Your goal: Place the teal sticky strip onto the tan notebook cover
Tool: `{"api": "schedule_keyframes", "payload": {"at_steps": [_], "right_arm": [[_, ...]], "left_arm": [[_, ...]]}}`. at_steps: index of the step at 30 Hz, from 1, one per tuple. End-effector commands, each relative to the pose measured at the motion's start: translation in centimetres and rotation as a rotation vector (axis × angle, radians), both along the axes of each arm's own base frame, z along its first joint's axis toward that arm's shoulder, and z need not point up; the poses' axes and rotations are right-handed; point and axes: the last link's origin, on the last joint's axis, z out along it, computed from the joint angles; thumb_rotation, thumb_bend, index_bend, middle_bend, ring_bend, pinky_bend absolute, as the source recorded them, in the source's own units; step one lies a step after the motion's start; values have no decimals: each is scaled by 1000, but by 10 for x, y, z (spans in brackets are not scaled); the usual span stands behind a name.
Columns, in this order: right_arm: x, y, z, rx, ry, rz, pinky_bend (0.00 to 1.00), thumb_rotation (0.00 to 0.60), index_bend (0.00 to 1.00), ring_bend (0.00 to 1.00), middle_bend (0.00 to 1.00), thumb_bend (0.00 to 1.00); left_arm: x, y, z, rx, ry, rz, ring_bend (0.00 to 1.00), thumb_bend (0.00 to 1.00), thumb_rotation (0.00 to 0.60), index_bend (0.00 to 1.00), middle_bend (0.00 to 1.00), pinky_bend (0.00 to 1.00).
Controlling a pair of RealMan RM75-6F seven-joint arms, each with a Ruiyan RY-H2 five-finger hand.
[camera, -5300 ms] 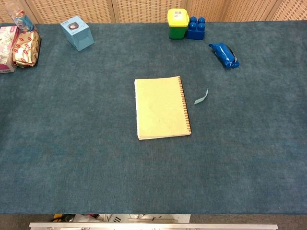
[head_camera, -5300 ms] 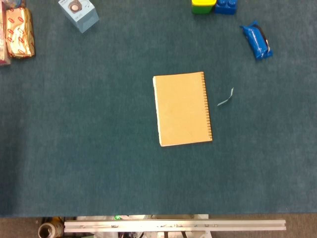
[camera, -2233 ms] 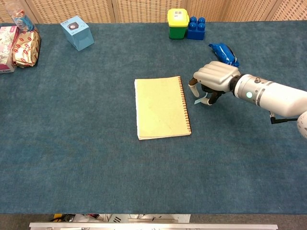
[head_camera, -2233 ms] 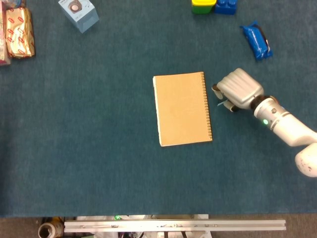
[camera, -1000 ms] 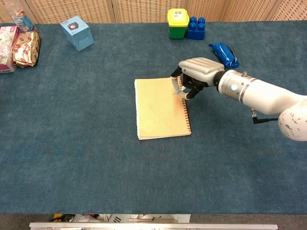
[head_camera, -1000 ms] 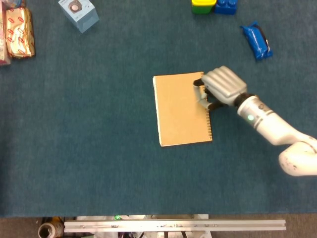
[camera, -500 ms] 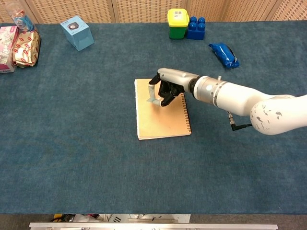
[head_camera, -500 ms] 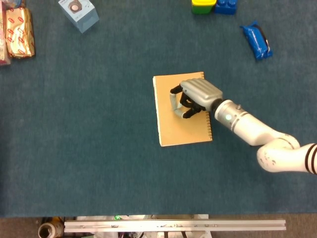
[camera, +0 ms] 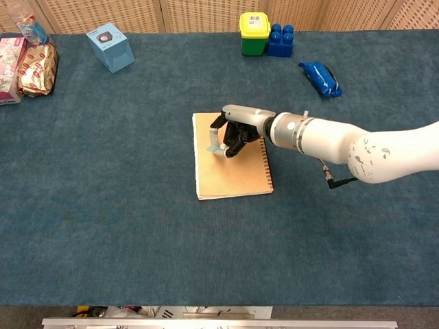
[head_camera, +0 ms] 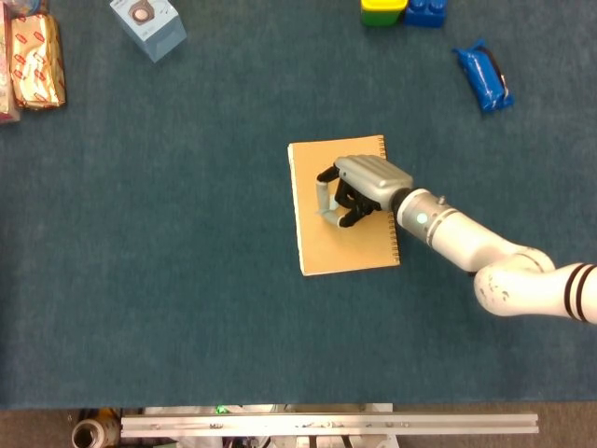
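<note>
The tan spiral notebook (head_camera: 347, 247) (camera: 233, 177) lies flat at the middle of the blue-green table cloth. My right hand (head_camera: 364, 185) (camera: 239, 129) reaches in from the right and hovers low over the notebook's upper half, fingers curled downward. The teal sticky strip (camera: 214, 148) is pinched between its thumb and fingers, and its free end hangs at the cover's left part; whether it touches the cover I cannot tell. In the head view the hand hides most of the strip. My left hand shows in neither view.
A blue packet (head_camera: 483, 78) (camera: 320, 77) lies at the far right. A yellow-green tub (camera: 253, 33) and a blue block (camera: 280, 40) stand at the back. A light blue box (camera: 110, 46) and snack packets (camera: 38, 68) sit at the far left.
My right hand picked the strip up from the cloth right of the notebook and carried it left over the cover. In the last half second it shifted slightly lower and leftward.
</note>
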Motion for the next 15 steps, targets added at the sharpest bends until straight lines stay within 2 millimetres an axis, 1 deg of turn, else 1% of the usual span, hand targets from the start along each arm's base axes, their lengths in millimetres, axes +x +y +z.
{"api": "schedule_keyframes", "payload": {"at_steps": [1,8,15], "right_arm": [[0,-1,1,-4,4,-4,1000,600,622,1000,1000,343],[-3,-2,3,-2,22,-9,1000,600,622,1000,1000,339],[-4,-3,7,-11,30,-10,1000,600,622,1000,1000,276]], "left_arm": [[0,0,0,0,0,1,144,239,600,19,125,92],[-1,0,0,-2,0,0,144,239,600,19,125,91],[-1,0,0,-3,0,0,144,239,600,19,125,92]]}}
